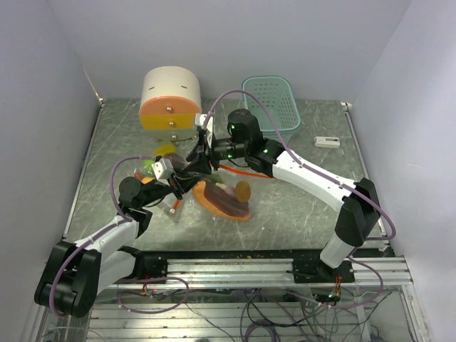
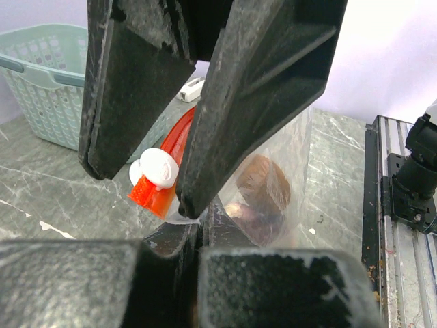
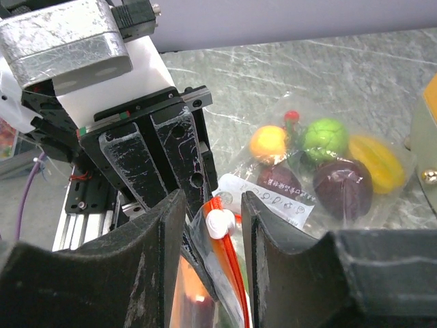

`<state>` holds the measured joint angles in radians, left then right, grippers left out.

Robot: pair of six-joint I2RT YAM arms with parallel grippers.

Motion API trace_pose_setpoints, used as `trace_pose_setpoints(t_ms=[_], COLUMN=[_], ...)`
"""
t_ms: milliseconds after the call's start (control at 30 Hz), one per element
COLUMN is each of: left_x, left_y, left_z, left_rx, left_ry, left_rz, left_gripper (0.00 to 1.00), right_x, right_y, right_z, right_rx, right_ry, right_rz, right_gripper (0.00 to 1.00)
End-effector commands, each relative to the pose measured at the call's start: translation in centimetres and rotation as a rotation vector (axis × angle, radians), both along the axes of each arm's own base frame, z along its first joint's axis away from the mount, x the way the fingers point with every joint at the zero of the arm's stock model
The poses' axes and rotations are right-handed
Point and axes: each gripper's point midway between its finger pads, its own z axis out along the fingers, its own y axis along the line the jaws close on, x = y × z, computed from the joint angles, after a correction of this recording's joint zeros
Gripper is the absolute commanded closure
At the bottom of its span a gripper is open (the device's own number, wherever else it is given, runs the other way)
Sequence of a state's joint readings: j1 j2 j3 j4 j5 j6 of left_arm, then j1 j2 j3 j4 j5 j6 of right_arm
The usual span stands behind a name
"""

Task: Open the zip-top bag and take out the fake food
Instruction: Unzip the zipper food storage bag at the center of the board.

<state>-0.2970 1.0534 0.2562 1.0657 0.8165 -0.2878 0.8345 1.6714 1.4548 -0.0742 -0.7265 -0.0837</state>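
Observation:
The clear zip-top bag [image 1: 222,199] is held up above mid-table with an orange zip strip [image 3: 235,273] and a white slider [image 3: 220,223]. Through its plastic show brown and dark purple fake food pieces [image 2: 263,195]. My left gripper [image 2: 203,229] is shut on the bag's edge just below the slider [image 2: 158,167]. My right gripper [image 3: 212,198] stands open, one finger on each side of the slider with a gap on both sides. In the top view the left gripper [image 1: 187,178] and the right gripper [image 1: 201,162] meet over the bag's left end.
A second clear packet [image 3: 321,160] holds orange, lime-green, yellow and purple toy fruits, left of the arms [image 1: 153,167]. A round cream-and-orange drawer box [image 1: 169,100] stands behind. A teal basket [image 1: 271,103] sits at the back right, with a small white object [image 1: 328,142] beside it.

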Motion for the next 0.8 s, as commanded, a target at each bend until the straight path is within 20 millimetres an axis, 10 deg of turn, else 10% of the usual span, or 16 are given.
trace_pose_setpoints(t_ms=[0, 467, 767], left_x=[-0.4, 0.0, 0.1], left_y=[0.0, 0.0, 0.4], left_z=[1.2, 0.9, 1.0], left_rx=[-0.007, -0.011, -0.012], left_ry=[-0.069, -0.056, -0.062], left_rz=[-0.013, -0.002, 0.026], left_gripper=[0.93, 0.93, 0.93], right_x=[0.1, -0.2, 0.5], right_y=[0.4, -1.0, -1.9], right_z=[0.2, -0.2, -0.1], right_rx=[0.004, 0.017, 0.011], right_ry=[-0.003, 0.011, 0.002], right_rz=[0.016, 0.010, -0.029], right_gripper=[0.61, 1.00, 1.00])
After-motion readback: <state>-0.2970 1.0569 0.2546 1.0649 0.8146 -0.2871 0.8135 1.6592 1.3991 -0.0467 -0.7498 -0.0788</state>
